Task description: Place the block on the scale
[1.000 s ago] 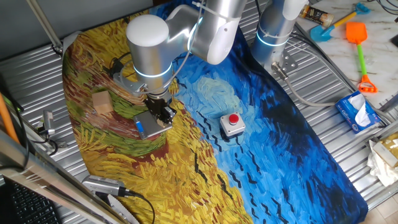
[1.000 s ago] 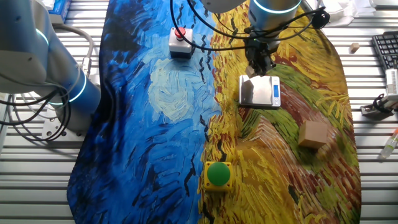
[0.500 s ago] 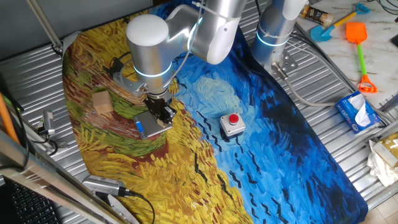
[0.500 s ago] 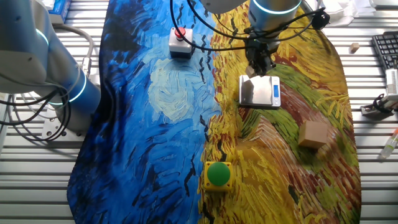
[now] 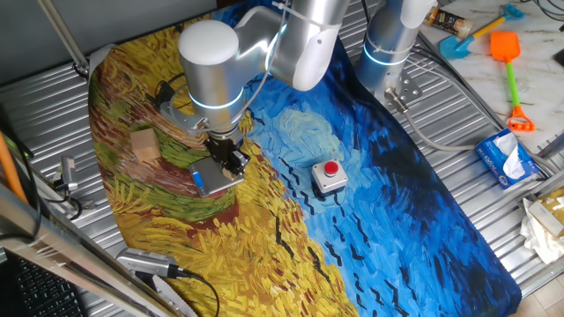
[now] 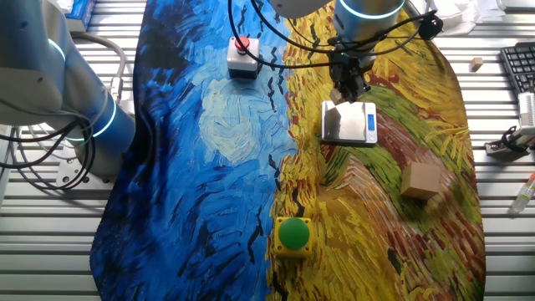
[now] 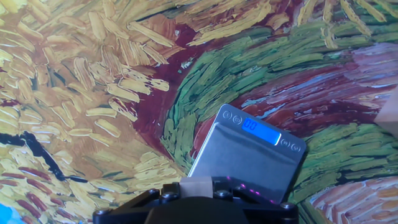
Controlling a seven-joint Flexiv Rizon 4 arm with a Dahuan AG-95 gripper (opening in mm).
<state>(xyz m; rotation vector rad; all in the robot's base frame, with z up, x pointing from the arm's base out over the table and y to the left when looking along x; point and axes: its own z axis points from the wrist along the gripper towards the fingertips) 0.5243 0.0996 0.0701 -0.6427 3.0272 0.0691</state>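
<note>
My gripper (image 5: 232,159) is shut on the small pale wooden block (image 7: 196,185), which shows between the two fingers at the bottom of the hand view. It hangs just over one edge of the scale (image 5: 211,177), a flat grey metal plate with a blue strip. In the hand view the scale (image 7: 249,158) lies right beyond the fingers, its lit blue display on the far side. In the other fixed view the gripper (image 6: 341,94) stands at the far corner of the scale (image 6: 349,124). I cannot tell whether the block touches the plate.
A larger tan wooden block (image 5: 145,143) lies on the yellow part of the cloth, also seen in the other fixed view (image 6: 422,180). A grey box with a red button (image 5: 329,176) and a yellow box with a green button (image 6: 292,234) stand on the cloth.
</note>
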